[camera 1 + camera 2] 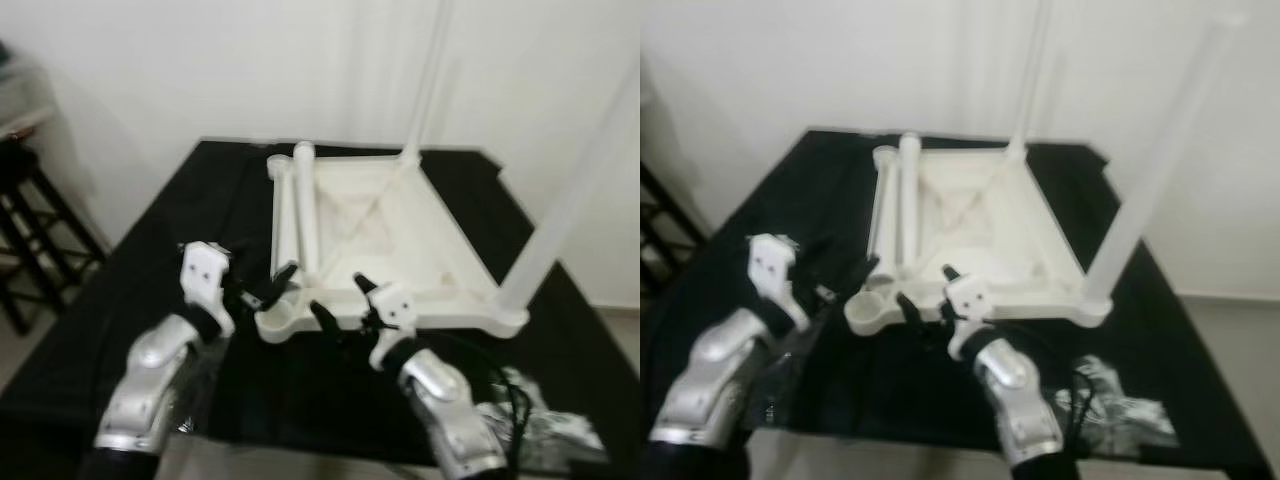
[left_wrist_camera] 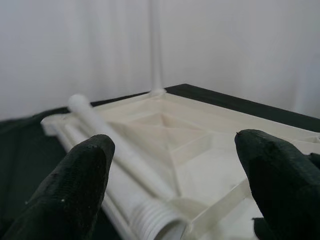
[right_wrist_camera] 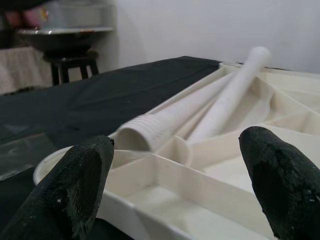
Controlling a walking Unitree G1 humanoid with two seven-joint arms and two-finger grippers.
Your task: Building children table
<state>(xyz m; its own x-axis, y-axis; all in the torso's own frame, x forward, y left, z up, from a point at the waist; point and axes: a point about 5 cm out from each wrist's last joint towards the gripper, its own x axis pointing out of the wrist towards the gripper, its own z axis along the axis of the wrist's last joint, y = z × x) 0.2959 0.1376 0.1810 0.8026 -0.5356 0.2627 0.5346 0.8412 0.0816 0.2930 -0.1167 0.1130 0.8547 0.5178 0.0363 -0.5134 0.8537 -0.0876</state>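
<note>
while both the left gripper (image 1: 270, 288) and right gripper (image 1: 340, 300) stand released, the loose table leg (image 1: 306, 205) (light, stiff, slippery plastic) lies ahead; grasp mid-shaft.

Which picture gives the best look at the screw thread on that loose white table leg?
The right wrist view: the loose leg lies close, its ribbed end facing the camera. The left wrist view catches the thread at its edge; both eye views blur it.

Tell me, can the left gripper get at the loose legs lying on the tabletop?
Probably yes. The left gripper is open beside the threaded ends of the loose legs, which lie on the upturned tabletop with nothing between.
</note>
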